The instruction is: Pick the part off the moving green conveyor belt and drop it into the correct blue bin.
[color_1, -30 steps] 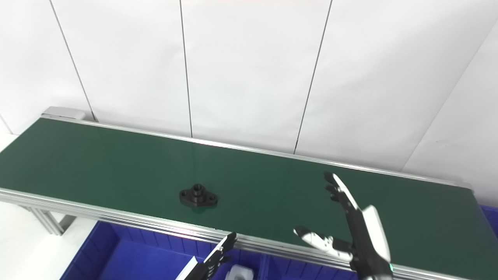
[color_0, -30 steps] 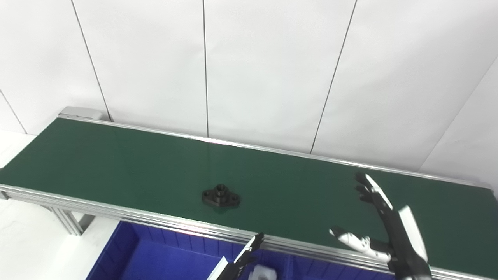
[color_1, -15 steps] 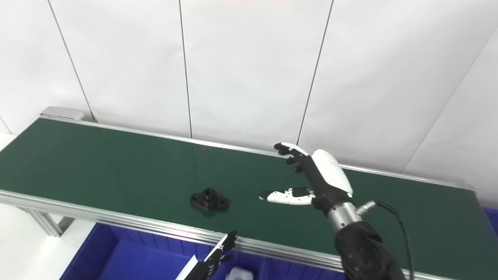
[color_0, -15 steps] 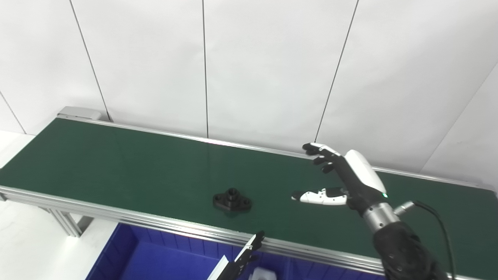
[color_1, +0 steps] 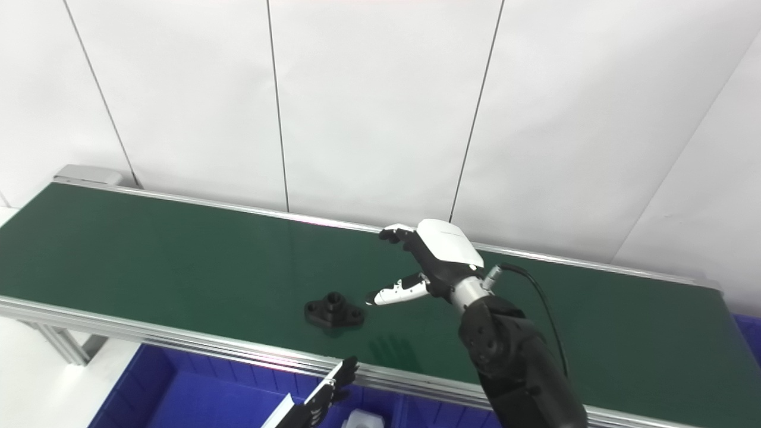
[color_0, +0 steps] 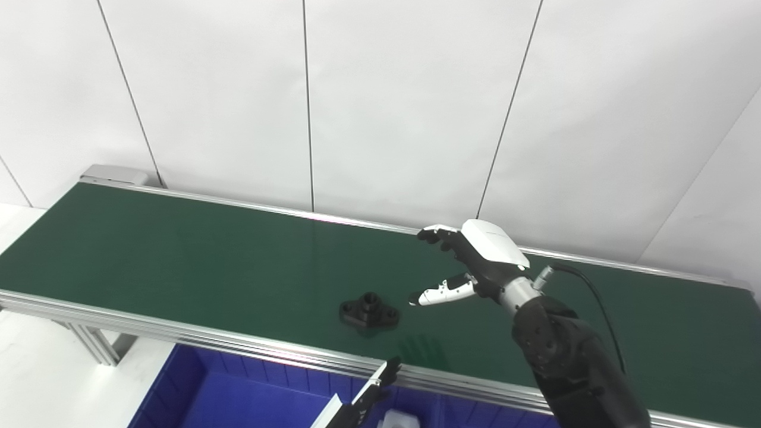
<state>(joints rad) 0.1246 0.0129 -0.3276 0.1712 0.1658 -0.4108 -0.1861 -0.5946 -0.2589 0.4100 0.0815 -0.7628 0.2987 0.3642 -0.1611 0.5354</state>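
Observation:
A black flanged part [color_0: 368, 311] with a round hub lies on the green conveyor belt [color_0: 178, 255], close to the near rail. My right hand [color_0: 469, 261] hovers over the belt just right of the part, open, with its thumb pointing toward the part and nothing held. Only the fingertips of my left hand [color_0: 371, 395] show at the bottom edge, over a blue bin [color_0: 238, 398]; its fingers look extended and hold nothing.
The belt's aluminium rails [color_0: 196, 336] run along its near and far sides. A white object [color_0: 399, 419] lies in the blue bin beside a divider. White wall panels stand behind the belt. A black cable [color_0: 594, 297] trails from my right wrist.
My right hand swung up from the lower right and moved left over the belt, closer to the part. The part rode rightward along the belt. The left hand stayed put.

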